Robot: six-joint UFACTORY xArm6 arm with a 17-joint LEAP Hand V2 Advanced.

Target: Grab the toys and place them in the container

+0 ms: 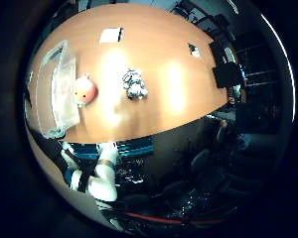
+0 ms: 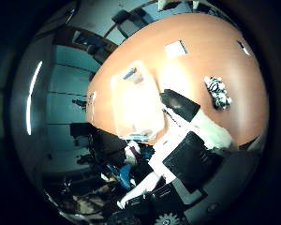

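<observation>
The hand [image 2: 192,140] hangs high above the table, its blocky white and black fingers [image 2: 180,104] reaching out straight and loose, closed on nothing and touching nothing. Below it spreads a wide wooden table [image 1: 179,54], smooth and orange-brown, with bright glare patches from the ceiling lights. At one end sits the container [image 1: 59,84], a clear plastic rectangular bin with rounded corners and a thick rim, looking empty as far as I can see through its walls. Just beside its long wall, on the bare tabletop, rests a round pink toy [image 1: 84,90], smooth and ball-like with small bumps on top. A little further along the table, well apart from the bin, lies a striped black-and-white plush toy [image 1: 134,83], lumpy and soft-looking. Further off, near the far edge, a flat white sheet [image 1: 111,35] lies on the wood, and a smaller white card [image 1: 194,50] sits toward the other end.
</observation>
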